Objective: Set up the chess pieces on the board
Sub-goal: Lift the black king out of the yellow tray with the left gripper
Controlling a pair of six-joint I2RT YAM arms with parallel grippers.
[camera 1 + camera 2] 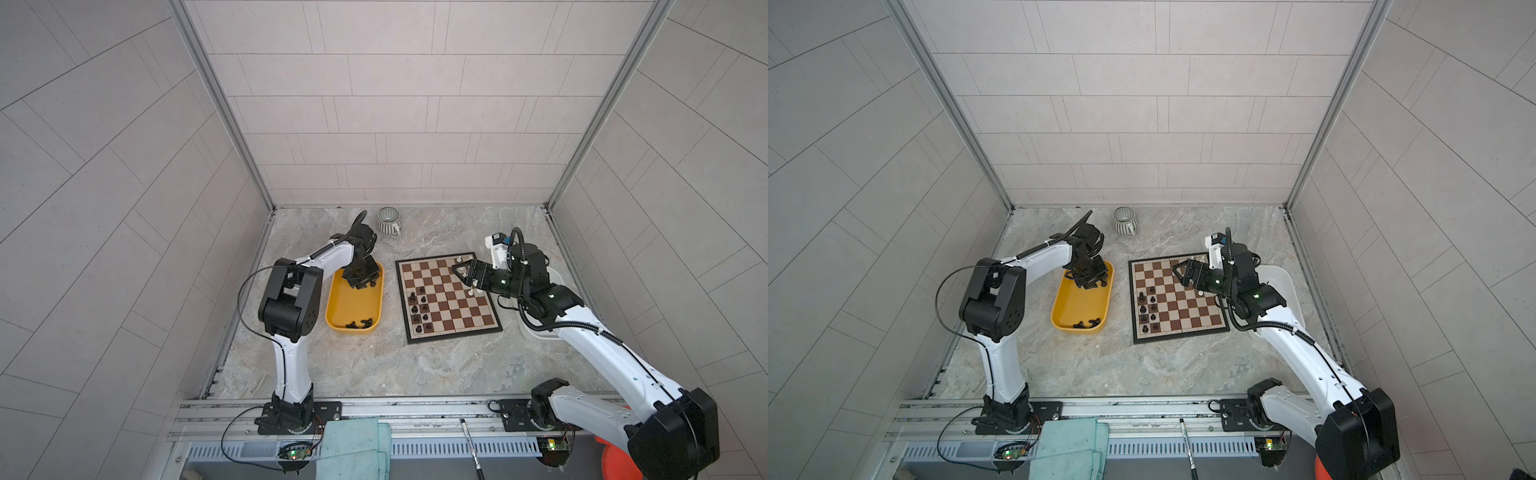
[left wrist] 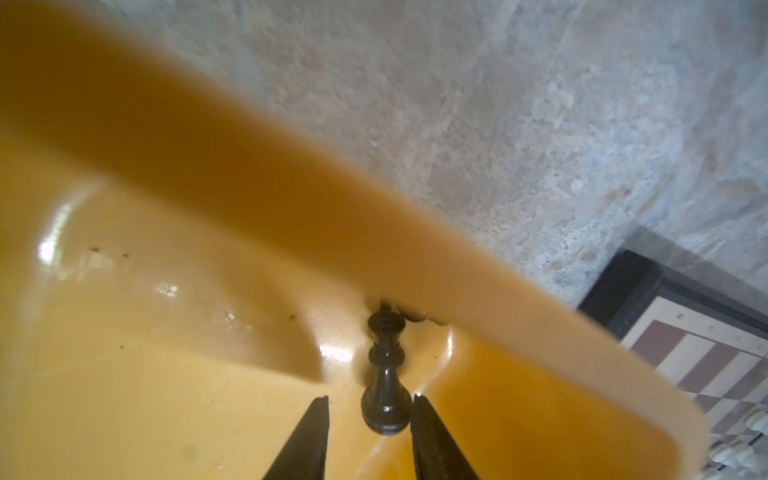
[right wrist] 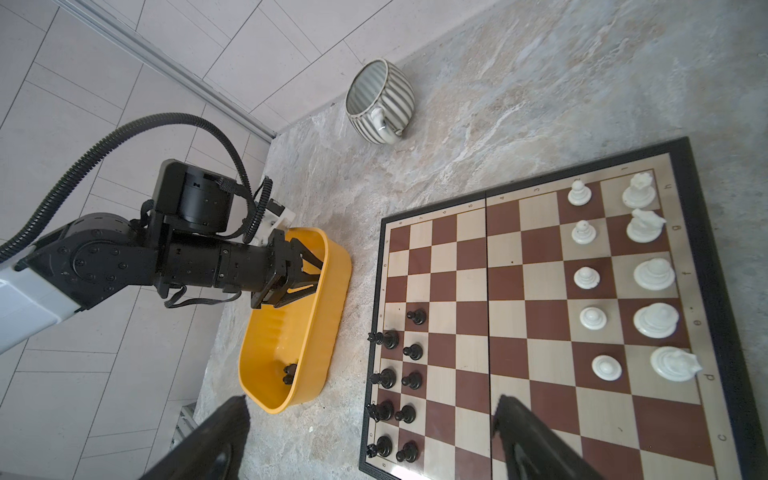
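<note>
The board (image 1: 449, 299) (image 1: 1177, 297) lies right of centre. Several black chess pieces (image 1: 419, 307) (image 3: 395, 374) stand along its left edge and several white ones (image 3: 623, 282) along its right edge. My left gripper (image 1: 363, 282) (image 2: 370, 398) is down in the far end of the yellow tray (image 1: 353, 307). It is open around a black piece (image 2: 384, 390) that lies on the tray floor; the piece touches one finger and a gap shows at the other. My right gripper (image 1: 461, 274) (image 3: 371, 401) hangs wide open and empty above the board's far right part.
A few loose black pieces (image 1: 359, 324) (image 3: 289, 372) lie at the yellow tray's near end. A striped mug (image 1: 388, 220) stands at the back. A white tray (image 1: 1283, 286) sits under the right arm. A green cloth (image 1: 355, 449) and a pen (image 1: 471, 449) lie on the front rail.
</note>
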